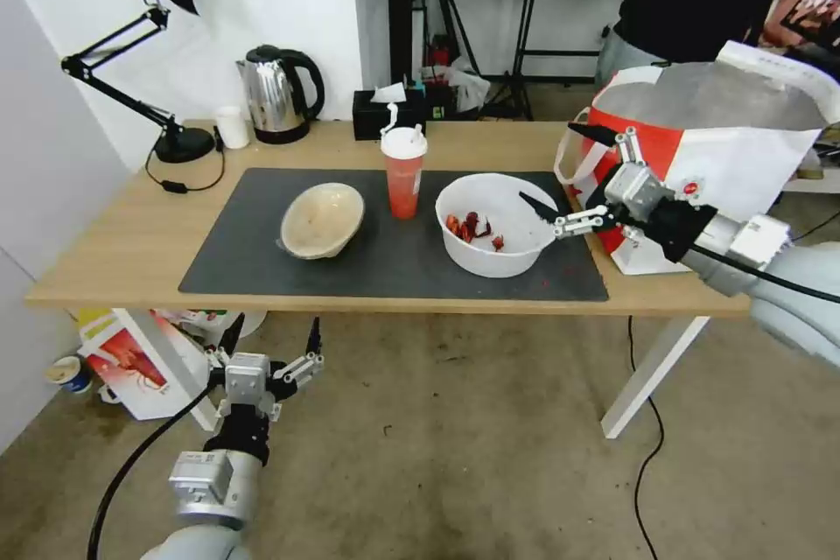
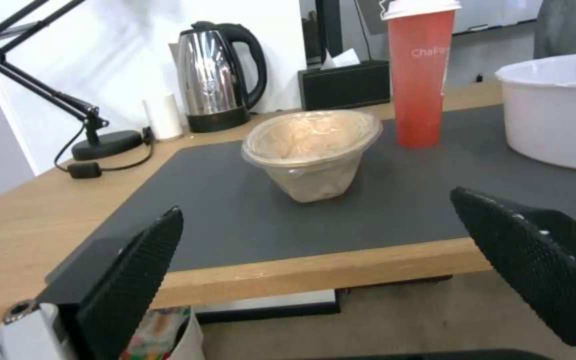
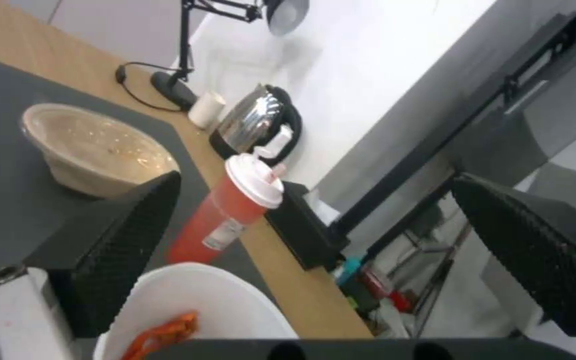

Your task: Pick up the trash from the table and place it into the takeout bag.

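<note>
My right tool [image 1: 560, 171] hung with its fingers spread wide, just beside the right rim of the white bowl [image 1: 490, 223], which held a few red scraps and sat on the dark grey mat [image 1: 385, 254] of the table [image 1: 114, 254]. One finger reached over the bowl's edge; whether it touched the rim I could not tell. Directly behind that tool stood the takeout bag [image 1: 726, 149], red and white, mouth open to its silver lining, resting on the table's right end. Left of the white bowl, near it, the red cup [image 1: 403, 175] stood upright with its white lid and straw, and further left the beige bowl [image 1: 321, 219] lay tilted on the mat. My left tool [image 1: 271, 341] waited low, in front of the table edge and below it, fingers apart and holding nothing. Along the back of the table stood a steel kettle [image 1: 278, 94], a small white cup [image 1: 232, 127], a black desk lamp [image 1: 157, 61] with its cord trailing toward the mat, and a black tissue box [image 1: 388, 112]. A printed box [image 1: 140, 367] stood on the floor beside a table leg.
</note>
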Tool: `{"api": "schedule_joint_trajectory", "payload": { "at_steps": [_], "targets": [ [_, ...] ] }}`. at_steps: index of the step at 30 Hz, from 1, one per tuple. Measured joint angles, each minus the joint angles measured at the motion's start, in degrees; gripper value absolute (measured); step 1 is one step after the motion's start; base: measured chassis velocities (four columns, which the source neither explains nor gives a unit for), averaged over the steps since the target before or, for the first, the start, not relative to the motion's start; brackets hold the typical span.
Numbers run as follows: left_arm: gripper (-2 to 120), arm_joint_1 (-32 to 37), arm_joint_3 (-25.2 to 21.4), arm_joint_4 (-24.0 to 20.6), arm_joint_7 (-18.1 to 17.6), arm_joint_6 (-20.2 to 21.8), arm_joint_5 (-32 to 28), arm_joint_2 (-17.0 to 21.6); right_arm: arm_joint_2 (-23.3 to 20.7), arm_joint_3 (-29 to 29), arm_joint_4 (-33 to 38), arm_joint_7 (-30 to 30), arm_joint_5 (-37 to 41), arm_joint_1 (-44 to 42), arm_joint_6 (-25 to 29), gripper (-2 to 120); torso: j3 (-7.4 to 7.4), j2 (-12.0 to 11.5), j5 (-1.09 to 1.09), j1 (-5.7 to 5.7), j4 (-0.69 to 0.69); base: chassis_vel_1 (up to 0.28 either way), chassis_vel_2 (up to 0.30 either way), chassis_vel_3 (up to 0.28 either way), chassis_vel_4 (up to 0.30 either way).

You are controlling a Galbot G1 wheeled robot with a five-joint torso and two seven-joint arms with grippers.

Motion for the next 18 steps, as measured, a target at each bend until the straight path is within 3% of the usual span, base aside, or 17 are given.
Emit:
{"api": "schedule_joint_trajectory", "payload": {
  "at_steps": [4,10,18],
  "targets": [
    [100,0.00,-0.02,0.00,-0.01,0.00,0.00,-0.01,3.35,-11.72,-3.53,-1.60,1.11,13.00,0.48,100,0.00,0.00,0.01,0.00,0.02,0.000,0.000,0.000,0.000],
    [100,-0.01,0.01,0.00,0.01,0.00,0.00,-0.01,5.97,-21.39,-5.90,-3.41,2.88,23.06,0.50,100,0.00,0.00,-0.01,0.00,0.02,0.000,0.000,0.000,0.000],
    [100,-0.01,0.01,0.00,0.00,0.00,0.00,-0.01,7.97,-35.19,-8.17,-10.86,13.01,39.37,-3.18,100,0.00,0.00,-0.04,0.00,0.02,0.000,0.000,0.000,0.000]
  ]
}}
